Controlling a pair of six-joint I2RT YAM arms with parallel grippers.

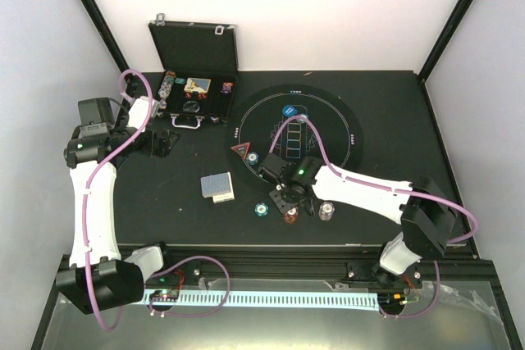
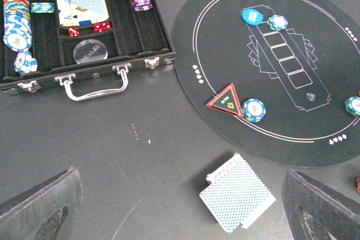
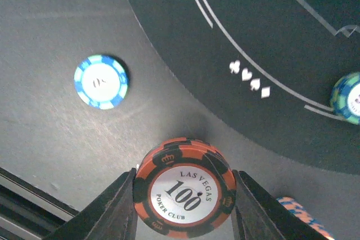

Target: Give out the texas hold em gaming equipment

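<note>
Since nothing sits between its fingers, the left gripper (image 2: 180, 212) hangs spread wide near the case (image 2: 84, 37). The case lies open with chips racked in its slots, probably as the supply to draw from. Just ahead of that gripper lies the deck (image 2: 236, 200), blue backs up, on the bare table beside the mat (image 2: 225, 21). It looks parked there as stock that either arm can reach.

On the mat's near-left rim rests the marker (image 2: 226, 100) with a teal chip (image 2: 253, 109) just beside it, which reads as one seat already supplied. Further right, a blue chip (image 3: 101, 81) lies flat on the table outside the mat's white line.

Right of it, the right gripper (image 3: 184, 214) is clamped on a stack of red chips (image 3: 184, 189), fingers pressing opposite edges so the face stays level for setting down flat. The stack sits just off the mat's edge, near the printed suit marks. Whether it rests on the table or is lifted I cannot tell. My guess is that it is meant as another seat's share.
</note>
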